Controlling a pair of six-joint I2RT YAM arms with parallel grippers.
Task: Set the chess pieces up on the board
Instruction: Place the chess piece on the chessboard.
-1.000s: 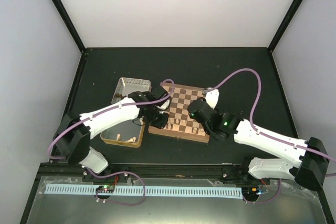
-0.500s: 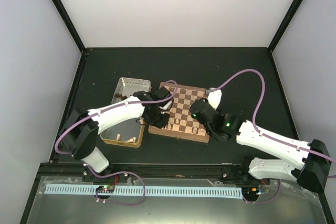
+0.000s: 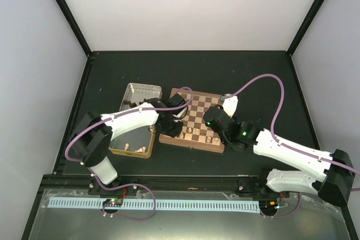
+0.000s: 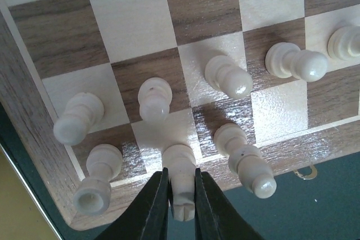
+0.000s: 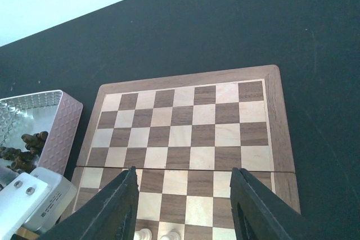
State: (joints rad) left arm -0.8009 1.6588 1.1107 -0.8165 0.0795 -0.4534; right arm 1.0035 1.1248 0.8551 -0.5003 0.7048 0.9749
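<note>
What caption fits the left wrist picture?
Left gripper pinching one cream chess piece at the edge of the board.

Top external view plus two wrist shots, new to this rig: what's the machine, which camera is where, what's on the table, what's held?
Two robot arms, the left arm and the right arm, are bolted at the near edge of a dark table. The top view looks down from above and behind them. Each wrist view looks along that arm's own fingers. On the table lie a chessboard and a gold-sided tin holding dark and cream pieces. Cream pieces are on the board's near rows. The left end effector is shut on a cream piece by the board's corner. The right end effector is open and empty above the board.
</note>
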